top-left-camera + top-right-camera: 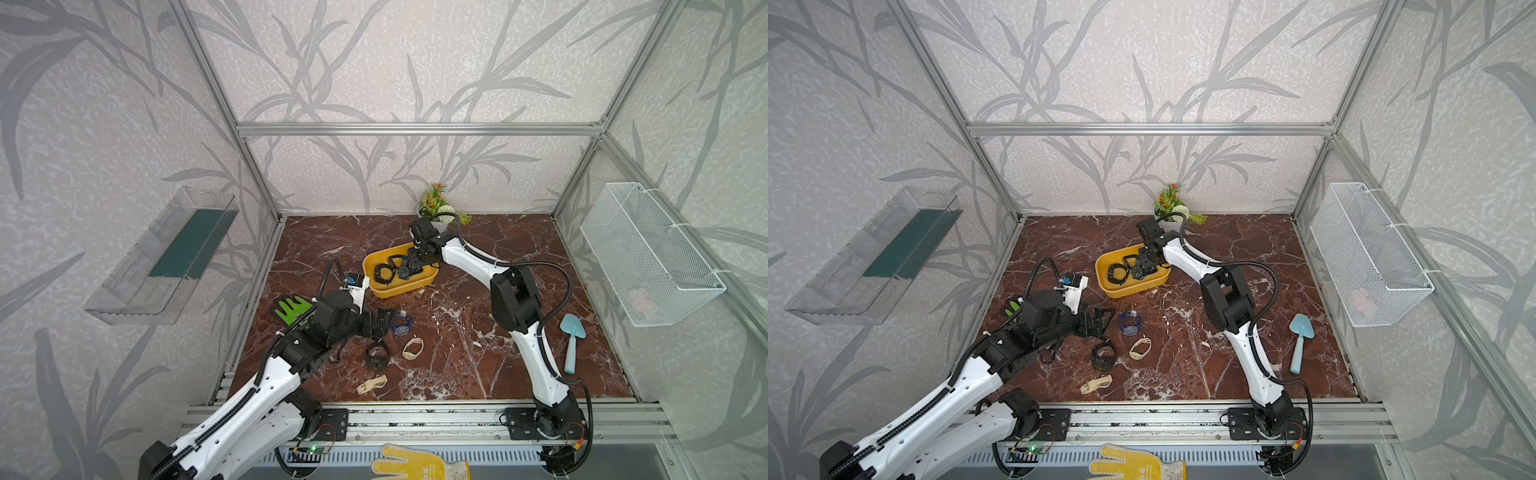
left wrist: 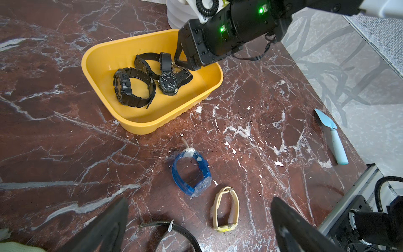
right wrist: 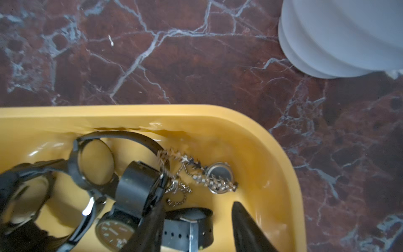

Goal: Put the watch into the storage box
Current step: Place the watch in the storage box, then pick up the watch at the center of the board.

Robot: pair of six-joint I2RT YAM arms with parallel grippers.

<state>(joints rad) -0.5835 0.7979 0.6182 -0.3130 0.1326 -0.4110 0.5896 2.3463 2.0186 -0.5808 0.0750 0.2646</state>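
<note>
The yellow storage box (image 1: 399,291) (image 2: 139,128) sits mid-table and holds several watches: a chunky black one (image 2: 125,87), a black-dial one (image 2: 169,81) and a silver chain watch (image 3: 218,174). My right gripper (image 3: 198,205) (image 1: 409,266) reaches down into the box. Its jaws stand apart over the black-dial watch's strap, and it grips nothing. My left gripper (image 2: 199,200) (image 1: 384,324) hangs wide open and empty above the table. Just ahead of it lie a blue translucent watch (image 2: 192,172), a beige watch (image 2: 225,209) and a black watch (image 1: 377,356).
Another beige watch (image 1: 372,384) lies near the front edge. A teal trowel (image 1: 572,340) lies at the right, a green glove (image 1: 293,309) at the left, and a potted plant (image 1: 436,203) behind the box. A wire basket (image 1: 648,257) and a clear tray (image 1: 162,257) hang on the side walls.
</note>
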